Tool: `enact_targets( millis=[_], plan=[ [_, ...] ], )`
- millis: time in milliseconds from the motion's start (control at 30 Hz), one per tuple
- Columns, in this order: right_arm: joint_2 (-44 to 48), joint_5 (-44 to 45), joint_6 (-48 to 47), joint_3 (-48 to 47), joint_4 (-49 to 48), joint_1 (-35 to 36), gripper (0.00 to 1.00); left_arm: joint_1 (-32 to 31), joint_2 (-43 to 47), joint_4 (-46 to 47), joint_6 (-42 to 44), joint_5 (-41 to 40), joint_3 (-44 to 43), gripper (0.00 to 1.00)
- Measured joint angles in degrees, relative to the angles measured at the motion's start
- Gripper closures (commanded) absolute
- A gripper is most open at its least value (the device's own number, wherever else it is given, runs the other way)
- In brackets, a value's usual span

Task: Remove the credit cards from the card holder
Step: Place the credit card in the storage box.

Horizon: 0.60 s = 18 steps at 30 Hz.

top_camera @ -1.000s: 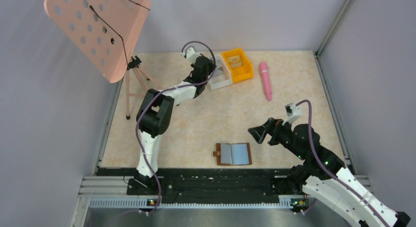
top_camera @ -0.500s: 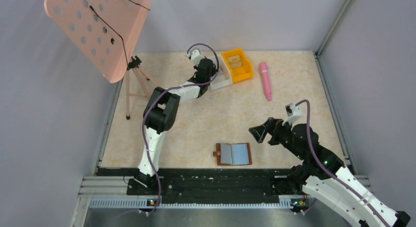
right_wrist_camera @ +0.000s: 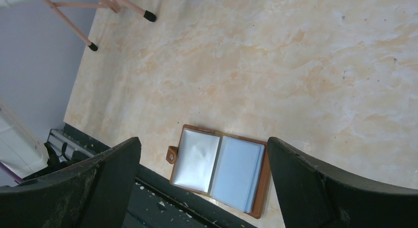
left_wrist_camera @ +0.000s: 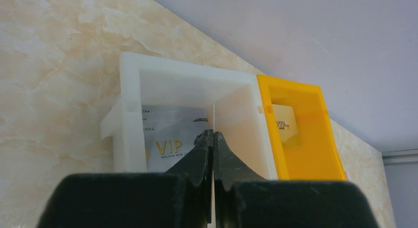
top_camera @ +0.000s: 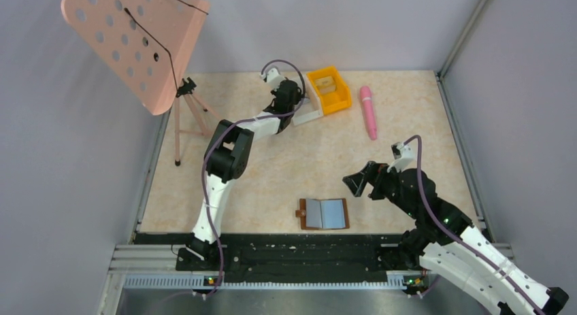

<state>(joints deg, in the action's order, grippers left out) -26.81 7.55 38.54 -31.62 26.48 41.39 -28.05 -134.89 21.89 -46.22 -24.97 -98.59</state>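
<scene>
The card holder (top_camera: 324, 213) lies open near the table's front edge, brown with pale blue-grey pockets; it also shows in the right wrist view (right_wrist_camera: 219, 169). My right gripper (top_camera: 358, 185) is open and empty, hovering just right of it, with the wallet seen between the spread fingers (right_wrist_camera: 203, 142). My left gripper (top_camera: 297, 104) is at the far bins. In the left wrist view it (left_wrist_camera: 213, 135) is shut on a thin credit card (left_wrist_camera: 214, 117), seen edge-on over the white bin (left_wrist_camera: 129, 114). A VIP card (left_wrist_camera: 165, 142) lies inside that bin. Another card (left_wrist_camera: 284, 125) lies in the orange bin (left_wrist_camera: 320, 149).
A pink pen (top_camera: 368, 111) lies right of the orange bin (top_camera: 337, 97). A pink perforated stand (top_camera: 136, 43) on a tripod stands at the far left. The enclosure walls ring the table, and the black rail (top_camera: 299, 250) runs along the front edge.
My left arm has shifted a little to the right, over the white bin. My right gripper has moved slightly left and up. The card holder has not moved.
</scene>
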Motion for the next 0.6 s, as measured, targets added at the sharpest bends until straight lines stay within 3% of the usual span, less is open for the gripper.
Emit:
enact_targets(
  millis=[167,600],
  plan=[
    [0.0,0.0,0.0,0.0,-0.5,0.0,0.01,0.2,-0.6,-0.1,-1.3,-0.1,-0.9,1.0],
    [-0.3,0.3,0.0,-1.2,-1.0,0.0,0.01,0.3,-0.6,-0.2,-1.9,0.1,-0.9,0.83]
  ],
)
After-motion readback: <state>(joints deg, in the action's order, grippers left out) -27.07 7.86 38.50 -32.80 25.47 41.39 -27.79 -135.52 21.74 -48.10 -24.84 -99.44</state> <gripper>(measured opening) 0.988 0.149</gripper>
